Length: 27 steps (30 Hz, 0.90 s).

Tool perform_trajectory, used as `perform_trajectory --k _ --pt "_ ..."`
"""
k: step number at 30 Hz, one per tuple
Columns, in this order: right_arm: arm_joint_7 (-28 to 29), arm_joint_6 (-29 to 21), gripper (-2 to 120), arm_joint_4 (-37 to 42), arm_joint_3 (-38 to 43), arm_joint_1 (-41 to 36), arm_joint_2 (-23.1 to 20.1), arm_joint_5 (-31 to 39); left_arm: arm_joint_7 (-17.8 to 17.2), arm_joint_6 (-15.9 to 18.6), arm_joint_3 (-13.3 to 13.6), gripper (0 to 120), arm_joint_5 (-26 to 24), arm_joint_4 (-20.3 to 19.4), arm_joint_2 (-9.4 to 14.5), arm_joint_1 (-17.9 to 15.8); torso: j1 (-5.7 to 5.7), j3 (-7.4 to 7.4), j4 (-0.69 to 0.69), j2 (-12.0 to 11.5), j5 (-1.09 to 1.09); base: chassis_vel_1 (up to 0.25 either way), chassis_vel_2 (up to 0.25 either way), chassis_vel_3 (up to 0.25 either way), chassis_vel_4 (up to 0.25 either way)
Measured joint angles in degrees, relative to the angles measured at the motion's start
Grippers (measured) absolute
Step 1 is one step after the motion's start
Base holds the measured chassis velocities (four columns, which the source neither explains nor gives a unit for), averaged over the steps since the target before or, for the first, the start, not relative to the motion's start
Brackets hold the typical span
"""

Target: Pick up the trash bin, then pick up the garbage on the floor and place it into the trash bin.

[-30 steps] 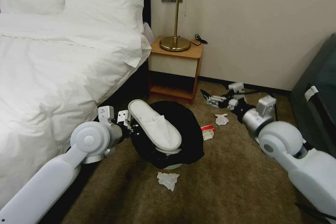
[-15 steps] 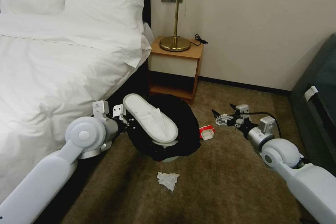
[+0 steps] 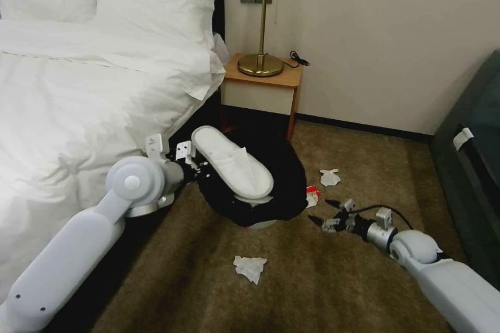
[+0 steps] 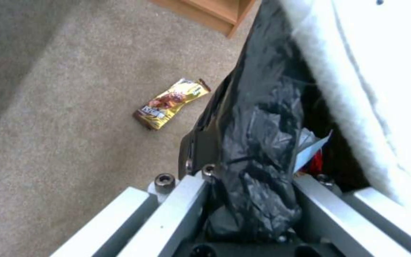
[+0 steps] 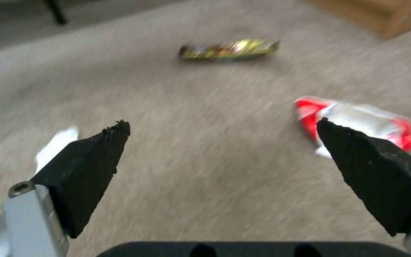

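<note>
1. The floor was brown carpet, with a cream wall behind it.
2. A big white bed stood beside the carpet, and a small wooden nightstand with a gold lamp stood against the wall, next to the bed.
3. The left hand was clenched on the rim of the trash bin, gripping the black bag right beside the bed.
4. A white slipper lay across the bin's mouth.
5. The right hand hung low over the carpet, just beside the bin, with its fingers spread wide and grasping nothing.
6. A red wrapper lay on the carpet close to one right finger.
7. A gold snack packet lay flat on the carpet near the bin.
8. One white tissue lay nearer the wall, and another tissue lay on the carpet out in front of the bin.
</note>
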Motion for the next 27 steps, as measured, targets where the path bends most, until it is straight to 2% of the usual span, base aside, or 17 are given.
perform_trajectory --k 6,8,12,18,27 --pt "-4.55 3.16 100 -4.84 -4.16 1.46 1.64 -2.89 -0.15 0.00 0.49 0 -0.49 -0.78 0.99 -0.28 0.00 0.00 0.01 0.00 0.00 0.000 0.000 0.000 0.000" --pt "-8.61 5.11 100 -7.75 -5.86 3.00 2.45 -5.04 -0.16 0.00 0.82 0 -0.32 -0.96 0.77 -0.13 0.00 0.00 0.02 0.00 -0.01 0.000 0.000 0.000 0.000" --pt "-13.06 6.19 100 -10.52 -7.57 4.84 3.15 -6.27 -0.17 0.00 1.14 0 0.15 -1.18 -0.12 0.09 0.00 0.00 0.01 0.00 -0.02 0.000 0.000 0.000 0.000" --pt "-15.33 7.03 100 -13.49 -9.71 7.54 4.20 -7.03 -0.17 0.00 1.03 0 0.38 -1.79 -0.27 0.64 0.00 0.00 0.00 0.00 -0.03 0.000 0.000 0.000 0.000" --pt "-15.82 8.25 100 -20.24 -13.32 13.29 9.39 -9.30 -0.17 0.00 -0.02 0 0.70 -3.04 0.00 2.06 0.00 0.00 0.02 0.00 -0.02 0.000 0.000 0.000 0.000"
